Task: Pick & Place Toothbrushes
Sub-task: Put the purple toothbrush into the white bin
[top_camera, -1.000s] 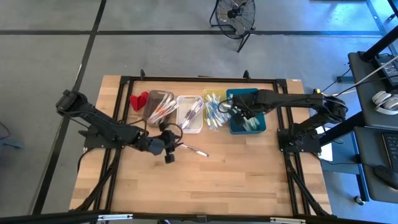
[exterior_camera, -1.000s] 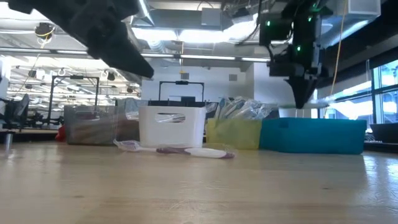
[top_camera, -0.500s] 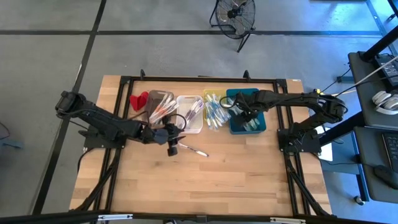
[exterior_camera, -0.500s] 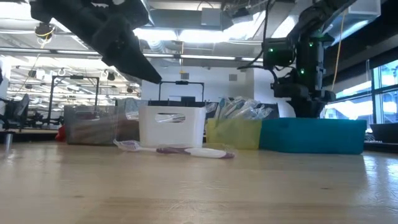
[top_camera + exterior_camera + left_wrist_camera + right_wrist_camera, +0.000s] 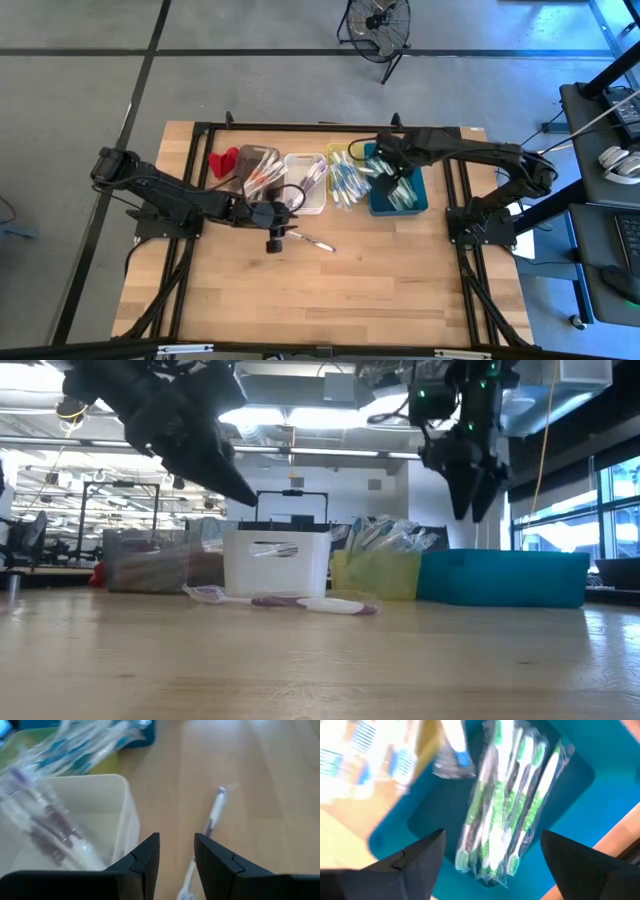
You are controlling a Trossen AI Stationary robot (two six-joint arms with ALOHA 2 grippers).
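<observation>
One purple-and-white toothbrush (image 5: 312,242) (image 5: 290,601) (image 5: 212,817) lies flat on the wooden table in front of the white bin (image 5: 305,182). My left gripper (image 5: 282,225) (image 5: 176,850) hovers part open well above its left end, beside the white bin's corner, slanting down. Green toothbrushes in clear wrappers (image 5: 505,805) lie in the teal bin (image 5: 420,200). My right gripper (image 5: 385,172) (image 5: 470,500) (image 5: 492,835) hangs wide open above them, pointing down, with nothing between its fingers.
Four bins stand in a row along the table's far part: grey (image 5: 255,172), white, yellow (image 5: 343,178) with blue toothbrushes, and teal. A small red object (image 5: 222,160) lies left of the grey bin. Bare wood fills the table's near half.
My right gripper, shut above the teal bin, dipped down into it, then rose clear and opened wide. My left gripper swung toward the table's far right, closer to the white bin and the purple toothbrush, and rolled a little. The purple toothbrush has stayed in place.
</observation>
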